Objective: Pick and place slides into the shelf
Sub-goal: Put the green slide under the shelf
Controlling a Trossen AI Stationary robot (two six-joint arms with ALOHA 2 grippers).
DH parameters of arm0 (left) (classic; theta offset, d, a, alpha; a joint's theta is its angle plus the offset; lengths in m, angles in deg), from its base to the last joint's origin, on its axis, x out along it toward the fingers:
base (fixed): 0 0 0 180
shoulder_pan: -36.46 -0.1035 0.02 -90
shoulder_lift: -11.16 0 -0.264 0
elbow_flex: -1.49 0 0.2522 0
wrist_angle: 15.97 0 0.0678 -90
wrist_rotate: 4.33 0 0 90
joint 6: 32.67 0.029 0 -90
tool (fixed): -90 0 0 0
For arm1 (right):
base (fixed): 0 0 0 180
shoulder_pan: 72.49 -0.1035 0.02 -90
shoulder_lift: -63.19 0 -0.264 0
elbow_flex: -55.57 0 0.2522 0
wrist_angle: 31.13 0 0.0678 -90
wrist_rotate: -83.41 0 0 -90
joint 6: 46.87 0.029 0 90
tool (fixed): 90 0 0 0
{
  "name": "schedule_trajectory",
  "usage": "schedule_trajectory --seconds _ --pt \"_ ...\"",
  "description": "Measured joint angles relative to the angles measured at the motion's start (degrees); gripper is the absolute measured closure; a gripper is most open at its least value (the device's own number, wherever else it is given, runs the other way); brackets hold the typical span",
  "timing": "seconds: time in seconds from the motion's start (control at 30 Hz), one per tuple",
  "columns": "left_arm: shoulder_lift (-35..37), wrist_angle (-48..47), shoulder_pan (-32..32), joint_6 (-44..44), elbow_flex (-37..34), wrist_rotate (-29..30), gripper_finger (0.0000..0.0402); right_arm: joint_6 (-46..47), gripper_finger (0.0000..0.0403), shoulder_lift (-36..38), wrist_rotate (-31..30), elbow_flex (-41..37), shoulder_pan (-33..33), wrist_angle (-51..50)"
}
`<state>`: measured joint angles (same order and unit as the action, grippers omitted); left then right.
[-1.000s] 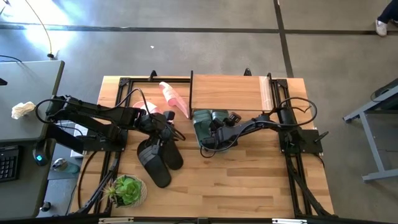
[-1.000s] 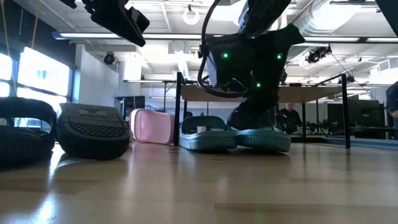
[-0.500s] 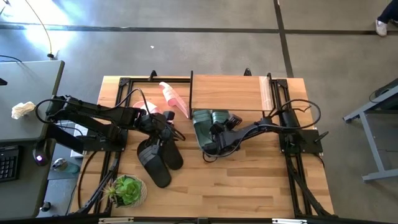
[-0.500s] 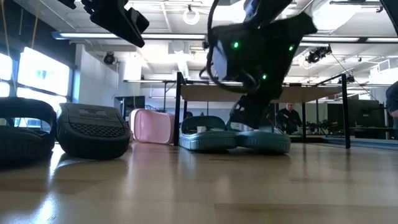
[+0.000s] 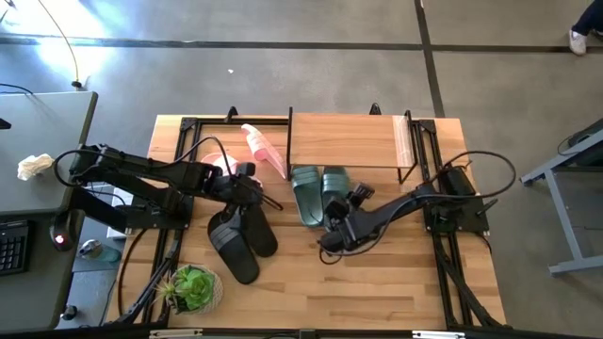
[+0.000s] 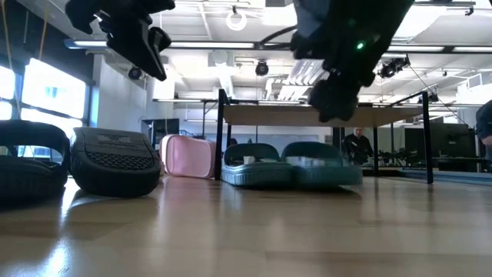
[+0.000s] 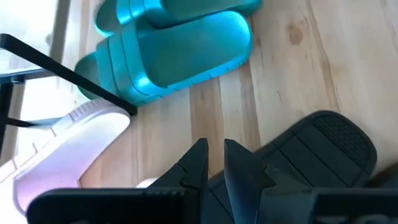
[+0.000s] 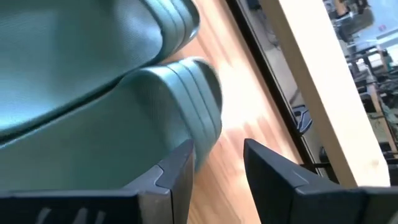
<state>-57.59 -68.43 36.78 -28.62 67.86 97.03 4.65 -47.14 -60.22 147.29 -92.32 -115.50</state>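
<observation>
We find no text, label, brand, number or sign that we can read in any of these views. The black slide (image 6: 115, 160) seen from the low camera carries only a ribbed and dotted moulded pattern, with no lettering we can make out. The green slides (image 6: 292, 164) show plain ribbed straps. Whatever hangs in the room behind the tabletop (image 6: 246, 231) is too small and blurred for us to read.
</observation>
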Motion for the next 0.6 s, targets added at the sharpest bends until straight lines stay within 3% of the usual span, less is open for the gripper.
schedule_trajectory --seconds 0.13,0.27,0.4,0.6 --pt "0.0 1.4 0.0 0.0 -1.6 -0.3 0.0362 2.5 0.0272 2.1 0.7 0.0 -2.1 -3.5" --pt "0.0 3.1 0.0 0.0 -4.0 -0.5 0.0362 0.9 0.0272 4.1 7.5 0.0 -4.5 -4.4" --pt "0.0 3.5 0.0 0.1 -6.1 -2.2 0.0362 -1.3 0.0273 6.3 14.5 0.0 -8.5 -1.7" --pt "0.0 6.4 0.1 0.6 -7.4 -3.4 0.0362 3.4 0.0305 9.0 17.9 0.0 -16.2 3.4"
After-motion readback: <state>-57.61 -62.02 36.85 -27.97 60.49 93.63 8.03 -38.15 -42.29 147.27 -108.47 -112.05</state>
